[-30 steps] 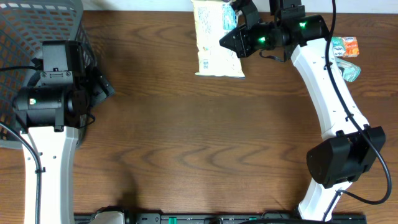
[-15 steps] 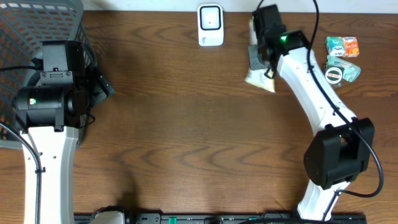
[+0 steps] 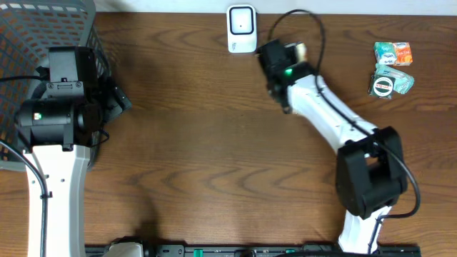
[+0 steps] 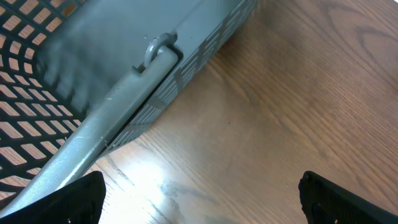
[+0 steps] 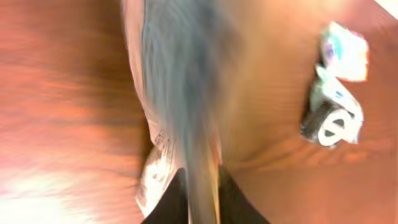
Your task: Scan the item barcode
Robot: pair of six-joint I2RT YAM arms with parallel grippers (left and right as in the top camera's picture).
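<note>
Two arms: one on each side of the brown table (image 3: 214, 157).
Left gripper (image 4: 199, 202): fingers wide apart over the table, just beside the gray basket (image 4: 124, 81).
Right gripper (image 5: 200, 202): pinching the blurry bag (image 5: 180, 106), near the white scanner (image 3: 241, 28).
Far right corner: small snack packs (image 3: 391, 68), well apart from the bag.

The overhead camera looks straight down on the whole bench (image 3: 200, 143) from well above. The left wrist camera sits high and close beside the grey basket (image 4: 124, 81), which overhead shows at top left. The right wrist camera, blurred, looks past a pale packet (image 5: 158, 168) toward small wrapped items (image 5: 339, 93) that overhead shows at top right.
</note>
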